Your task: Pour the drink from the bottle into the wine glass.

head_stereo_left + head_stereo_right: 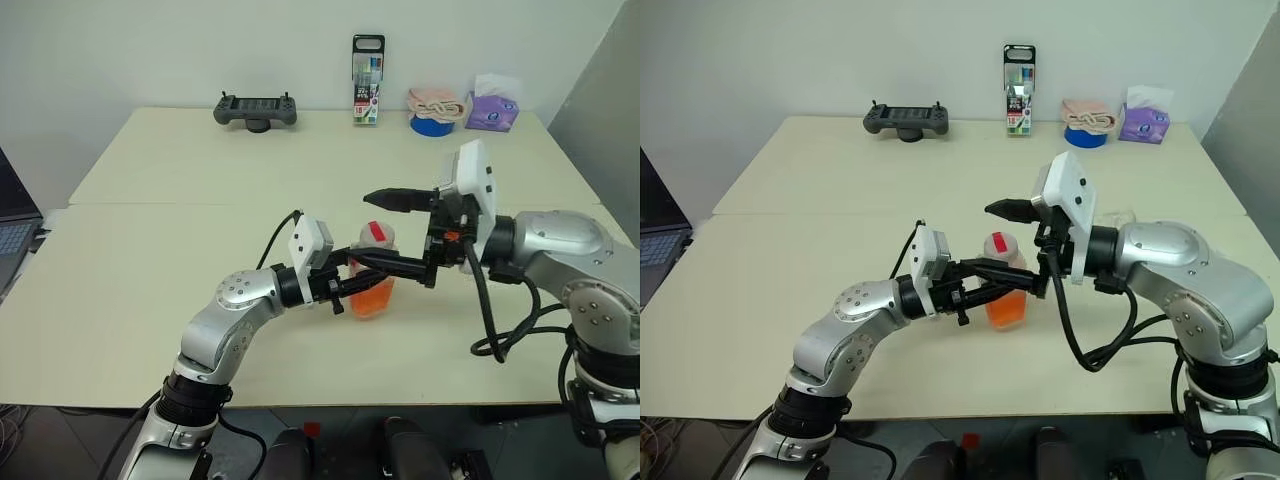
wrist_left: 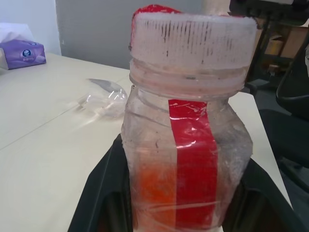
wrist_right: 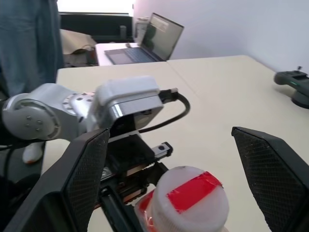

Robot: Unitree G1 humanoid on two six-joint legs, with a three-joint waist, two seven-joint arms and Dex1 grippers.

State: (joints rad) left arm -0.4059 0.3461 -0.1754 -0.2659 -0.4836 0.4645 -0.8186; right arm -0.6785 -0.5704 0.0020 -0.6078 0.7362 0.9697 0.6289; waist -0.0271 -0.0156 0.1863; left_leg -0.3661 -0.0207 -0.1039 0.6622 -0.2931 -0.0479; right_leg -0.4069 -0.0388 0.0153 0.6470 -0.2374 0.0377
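Bottle [image 1: 374, 283] upright, cap [image 1: 376, 233] topmost

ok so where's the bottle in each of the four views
Left eye view: bottle at centre, clamped by the left gripper.
Right eye view: bottle just right of centre, below the open right gripper.
Left wrist view: bottle close up, between the fingers.
Right wrist view: its cap at the bottom edge.
Shared landmark: the red tape strip over cap and body.
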